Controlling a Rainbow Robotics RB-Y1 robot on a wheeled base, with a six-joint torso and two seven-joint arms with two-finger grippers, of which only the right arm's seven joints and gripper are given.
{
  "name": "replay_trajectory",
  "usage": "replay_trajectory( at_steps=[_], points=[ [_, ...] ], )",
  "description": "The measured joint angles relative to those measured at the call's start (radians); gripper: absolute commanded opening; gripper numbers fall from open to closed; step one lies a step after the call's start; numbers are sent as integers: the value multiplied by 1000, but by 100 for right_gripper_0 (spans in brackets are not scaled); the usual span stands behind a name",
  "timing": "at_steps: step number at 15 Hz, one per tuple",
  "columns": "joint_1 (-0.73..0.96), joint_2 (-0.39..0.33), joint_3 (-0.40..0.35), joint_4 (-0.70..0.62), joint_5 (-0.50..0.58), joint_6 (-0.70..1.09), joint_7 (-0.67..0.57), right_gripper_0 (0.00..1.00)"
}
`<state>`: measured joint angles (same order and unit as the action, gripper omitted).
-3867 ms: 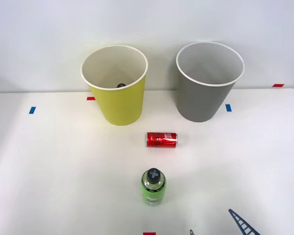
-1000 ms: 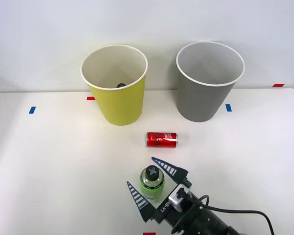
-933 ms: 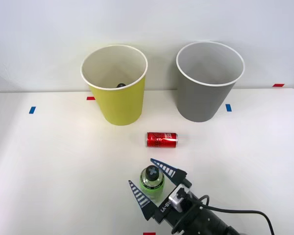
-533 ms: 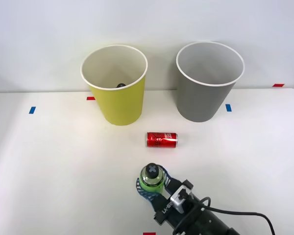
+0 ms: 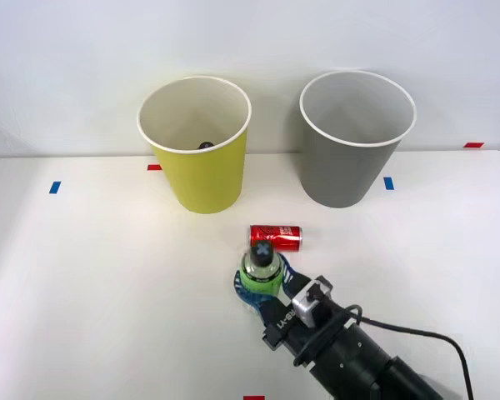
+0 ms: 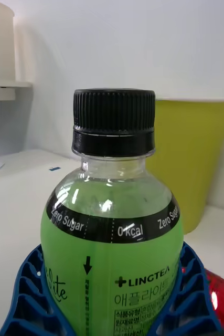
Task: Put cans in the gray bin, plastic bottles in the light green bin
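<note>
Front view: the right hand is gripping the green bottle upright, fingers closed around its sides, just in front of the red can lying on the desk, short of both bins.

White table (blue, red tape marks), plain white wall

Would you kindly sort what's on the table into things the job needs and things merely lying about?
Job:
green-label bottle in right gripper
red soda can
light green bin
gray bin

Lying about:
blue tape mark
red tape mark
</note>
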<state>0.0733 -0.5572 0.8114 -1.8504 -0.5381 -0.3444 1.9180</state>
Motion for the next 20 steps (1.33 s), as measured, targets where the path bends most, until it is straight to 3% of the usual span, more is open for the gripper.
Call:
replay_trajectory(
  at_steps=[4,8,13,20],
  points=[
    [-6,27,-109,-152,-20,186,-32,0],
    [-67,76,-189,-288,-37,343,-167,0],
    [-169,145,-235,-297,-40,406,-207,0],
    [-409,353,-391,-280,-46,719,-249,0]
  ],
)
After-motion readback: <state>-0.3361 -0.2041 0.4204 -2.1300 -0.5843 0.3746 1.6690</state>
